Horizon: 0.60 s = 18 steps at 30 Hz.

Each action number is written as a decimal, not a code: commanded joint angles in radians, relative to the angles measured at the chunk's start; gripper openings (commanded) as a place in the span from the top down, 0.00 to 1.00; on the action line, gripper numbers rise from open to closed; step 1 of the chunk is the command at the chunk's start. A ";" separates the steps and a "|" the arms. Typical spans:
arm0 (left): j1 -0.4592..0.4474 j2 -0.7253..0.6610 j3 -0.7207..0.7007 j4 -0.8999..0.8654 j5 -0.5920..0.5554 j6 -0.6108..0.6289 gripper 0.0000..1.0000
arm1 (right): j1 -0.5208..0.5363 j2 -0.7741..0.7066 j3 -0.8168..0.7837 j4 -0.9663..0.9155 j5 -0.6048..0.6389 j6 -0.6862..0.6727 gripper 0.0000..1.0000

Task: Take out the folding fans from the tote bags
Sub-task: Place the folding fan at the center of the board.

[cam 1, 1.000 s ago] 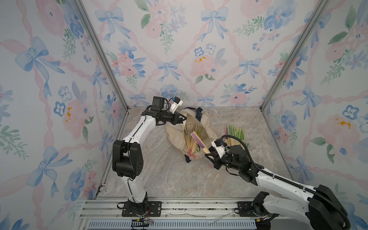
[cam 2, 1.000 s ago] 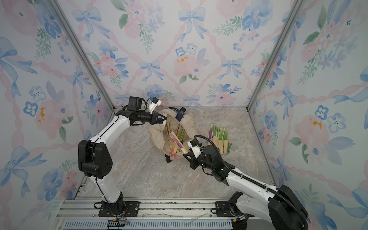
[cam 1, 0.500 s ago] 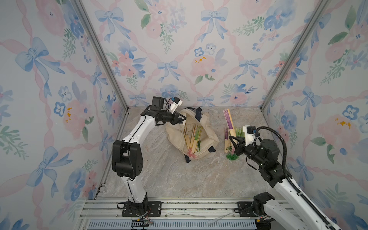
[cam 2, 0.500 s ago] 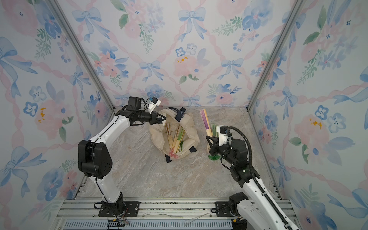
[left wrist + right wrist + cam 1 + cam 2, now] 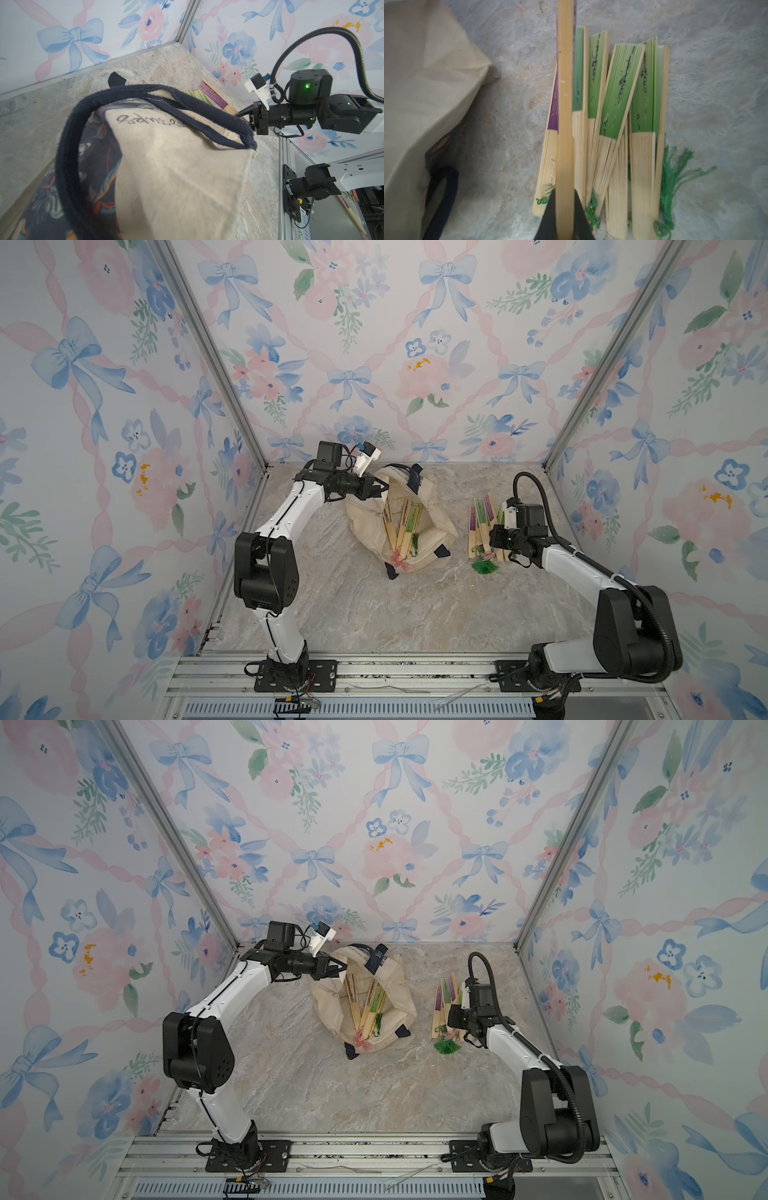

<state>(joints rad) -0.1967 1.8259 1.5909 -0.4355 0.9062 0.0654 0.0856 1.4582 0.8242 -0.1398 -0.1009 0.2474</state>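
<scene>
On the marbled tabletop (image 5: 374, 614) the cream tote bag (image 5: 434, 526) lies with its mouth open and several folding fans (image 5: 405, 524) inside. The left arm's jaws are clamped on its rim by the navy handle (image 5: 68, 145). Just beside the bag lies a pile of green fans (image 5: 618, 93), and the right arm's jaws grip a purple fan (image 5: 565, 83) at the pile's bag-side edge.

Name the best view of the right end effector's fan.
Right wrist: the held fan runs close-up from the right end effector. Both top views show it tiny; left wrist view, distant behind the tote bag.
</scene>
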 commanded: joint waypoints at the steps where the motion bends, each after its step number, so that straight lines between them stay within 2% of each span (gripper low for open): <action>1: -0.006 -0.037 -0.012 0.024 0.033 -0.003 1.00 | -0.011 0.073 0.073 -0.067 0.073 0.003 1.00; 2: -0.007 -0.038 -0.013 0.025 0.033 -0.003 1.00 | -0.011 0.098 0.088 -0.080 0.083 0.002 1.00; 3: -0.008 -0.037 -0.012 0.025 0.033 -0.003 1.00 | -0.012 0.120 0.100 -0.092 0.087 0.005 0.95; 6: -0.010 -0.035 -0.012 0.025 0.033 -0.001 1.00 | -0.014 0.164 0.139 -0.138 0.082 0.012 0.65; 8: -0.010 -0.036 -0.010 0.024 0.033 -0.003 1.00 | -0.019 0.160 0.159 -0.180 0.049 0.036 0.53; 13: -0.010 -0.040 -0.010 0.025 0.030 -0.001 1.00 | -0.021 0.048 0.159 -0.217 0.030 0.038 0.37; 18: -0.012 -0.038 -0.005 0.025 0.030 -0.004 1.00 | -0.018 -0.141 0.137 -0.243 -0.031 -0.014 0.28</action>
<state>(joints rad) -0.2031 1.8233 1.5883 -0.4351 0.9062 0.0658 0.0727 1.4277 0.9516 -0.3450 -0.0830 0.2646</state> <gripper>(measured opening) 0.057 0.715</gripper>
